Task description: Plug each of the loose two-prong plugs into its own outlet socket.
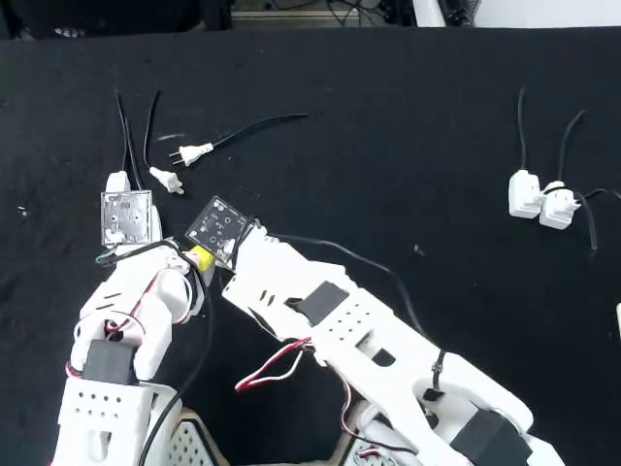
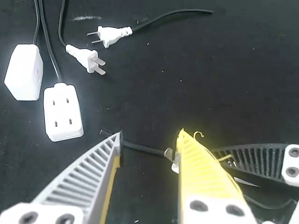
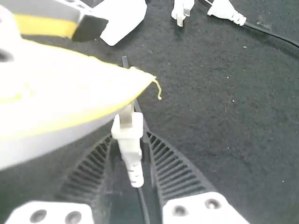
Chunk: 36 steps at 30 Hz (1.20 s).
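Table (image 1: 408,126): black, seen from above.

Right arm (image 1: 349,330): enters at 5 o'clock and slants up toward 9 o'clock of table centre.

Left arm (image 1: 126,330): enters at 7 o'clock and stands just beside the right arm's tip.

Right claw (image 3: 130,135): clamped on a white plug. Held plug (image 3: 128,144) sits between the dark ribbed fingers (image 3: 173,163), with its prong end toward the left claw's yellow finger (image 3: 70,98), which crosses right in front of it. Contact between the two cannot be told.

Left claw (image 2: 150,135): open, fingers well apart, nothing gripped. A black cord (image 2: 140,149) lies on the table across the gap.

Sockets: socket 1 (image 2: 63,112) lies slots up and socket 2 (image 2: 23,72) lies just beside it, plain face showing. Both are white and both are unplugged.

Far pair (image 1: 539,199): two white corded pieces at 3 o'clock, touching. Whether one is plugged into the other cannot be told.

Loose plugs, at 10 o'clock, near the sockets but apart from them:
- plug 1 (image 1: 197,153), prongs toward 9 o'clock, cord trailing toward 2 o'clock.
- plug 2 (image 1: 167,181), prongs toward 4 o'clock, cord running toward 12 o'clock.
The two plugs lie near each other, not touching.
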Available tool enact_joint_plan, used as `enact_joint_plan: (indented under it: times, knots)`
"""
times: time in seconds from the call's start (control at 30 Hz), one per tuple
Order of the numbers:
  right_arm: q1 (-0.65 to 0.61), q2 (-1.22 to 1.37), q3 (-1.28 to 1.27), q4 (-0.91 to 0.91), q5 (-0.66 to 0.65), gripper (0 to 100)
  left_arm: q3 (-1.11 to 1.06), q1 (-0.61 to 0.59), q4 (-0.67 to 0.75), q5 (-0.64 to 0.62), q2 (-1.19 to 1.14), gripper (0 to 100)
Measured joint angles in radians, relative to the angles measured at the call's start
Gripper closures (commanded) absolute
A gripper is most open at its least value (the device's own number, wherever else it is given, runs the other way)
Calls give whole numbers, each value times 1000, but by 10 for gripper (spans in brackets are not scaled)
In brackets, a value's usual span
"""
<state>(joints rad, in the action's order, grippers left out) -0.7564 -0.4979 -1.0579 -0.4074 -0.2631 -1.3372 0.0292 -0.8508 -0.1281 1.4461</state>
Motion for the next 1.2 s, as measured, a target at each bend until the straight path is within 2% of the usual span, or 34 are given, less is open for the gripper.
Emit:
enact_joint_plan:
  times: [0.2, 0.47, 0.93, 1.2]
  knots:
    - [-6, 0, 0, -40, 8, 988, -26, 0, 9, 51, 2, 801]
    - [-9, -155, -5, -132, 35, 988, -31, -3, 12, 60, 14, 801]
    - [-40, -183, -5, -147, 74, 988, -57, -3, 11, 60, 14, 801]
    - [-43, -183, -5, -147, 158, 988, -57, -3, 17, 60, 14, 801]
